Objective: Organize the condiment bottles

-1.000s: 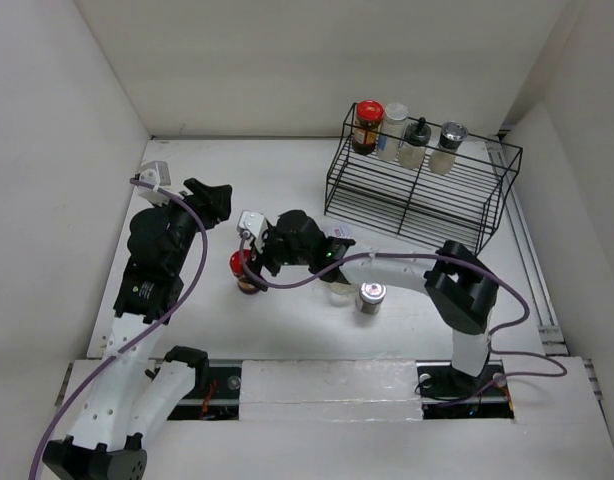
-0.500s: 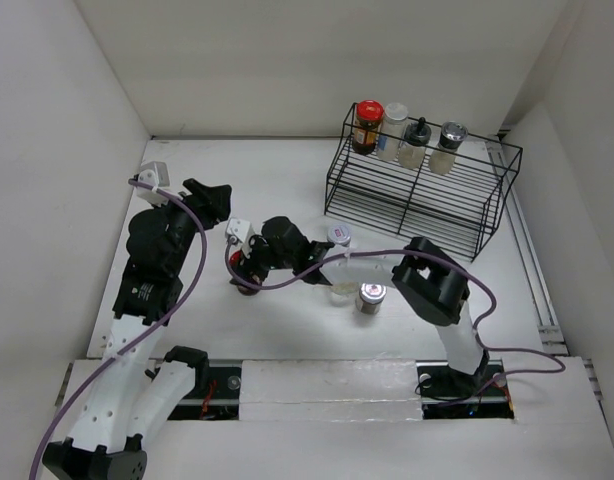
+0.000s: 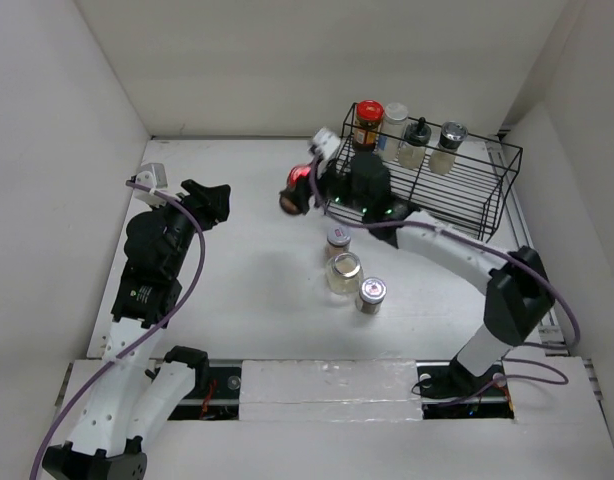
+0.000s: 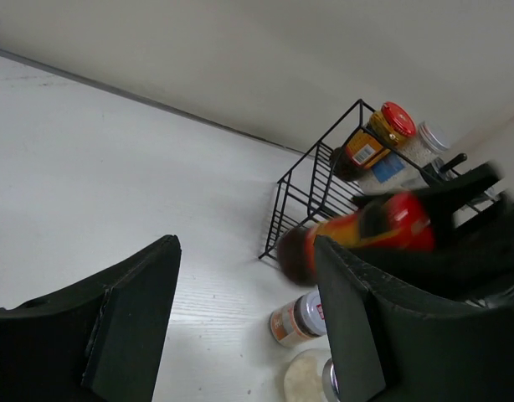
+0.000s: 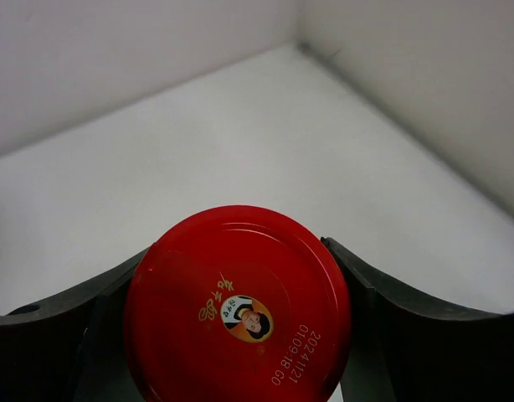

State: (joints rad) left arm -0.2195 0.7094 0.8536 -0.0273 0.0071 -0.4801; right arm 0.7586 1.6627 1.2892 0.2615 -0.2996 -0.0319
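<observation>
- We see a robot lab's test cell, not a home or kitchen.
- Plain white walls [image 3: 287, 60] box in a white table [image 3: 237, 200] on three sides.
- A left arm [image 3: 152, 270] and a right arm [image 3: 457, 255] stand bolted to a rail [image 3: 327, 365] at the near edge, trailing purple cables [image 3: 202, 250].
- A wire rack [image 3: 457, 205] and a few jars [image 3: 367, 125] sit on the tabletop.

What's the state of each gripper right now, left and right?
Left gripper: open, jaws spread wide, holding nothing.
Right gripper: closed on the red-lidded jar, held tilted above the table.
</observation>
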